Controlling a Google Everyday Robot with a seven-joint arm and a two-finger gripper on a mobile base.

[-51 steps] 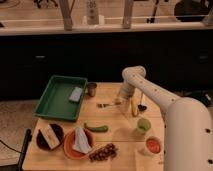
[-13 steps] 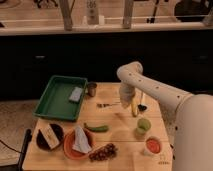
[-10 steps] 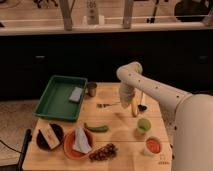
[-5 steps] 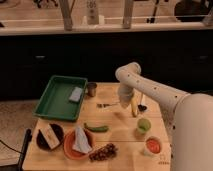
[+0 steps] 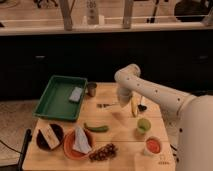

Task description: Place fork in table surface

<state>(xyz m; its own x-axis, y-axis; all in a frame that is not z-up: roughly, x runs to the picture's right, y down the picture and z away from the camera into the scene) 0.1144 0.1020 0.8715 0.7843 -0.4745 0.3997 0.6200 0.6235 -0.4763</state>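
The gripper hangs low over the table surface; I cannot tell whether it is clenched or released. The fork lies on the wood just beside it, toward the green tray.

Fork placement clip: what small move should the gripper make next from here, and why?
Probably a short move of the gripper to the left, toward the fork, to grasp it. The fork appears to lie flat on the table surface, between the metal cup and the green pepper, with the gripper low at one end of it, so it still has to be picked up.
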